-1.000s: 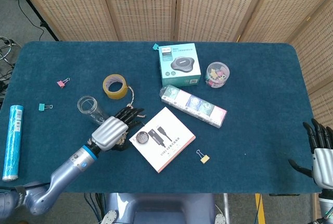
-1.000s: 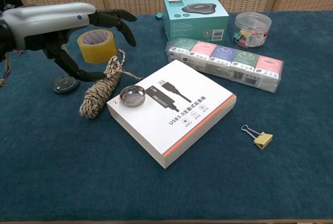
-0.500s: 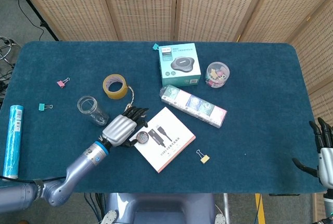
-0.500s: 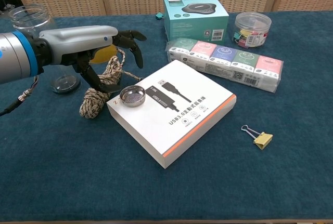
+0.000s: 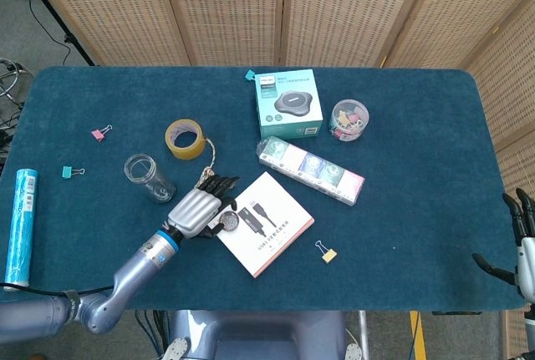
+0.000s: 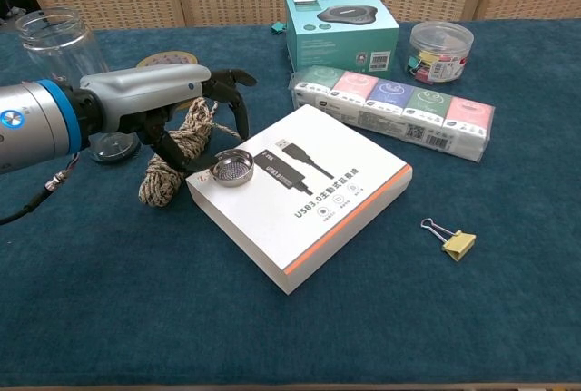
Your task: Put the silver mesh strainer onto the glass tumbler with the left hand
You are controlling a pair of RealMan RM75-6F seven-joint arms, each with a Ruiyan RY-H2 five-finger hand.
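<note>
Chest view: left hand (image 6: 172, 105) partly open over coiled rope (image 6: 177, 151), fingertips just beside silver mesh strainer (image 6: 232, 168) on white USB box (image 6: 309, 196), holding nothing.

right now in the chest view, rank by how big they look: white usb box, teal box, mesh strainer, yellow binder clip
1. white usb box
2. teal box, though it sits farther back
3. mesh strainer
4. yellow binder clip, close to the strainer in apparent size
</note>
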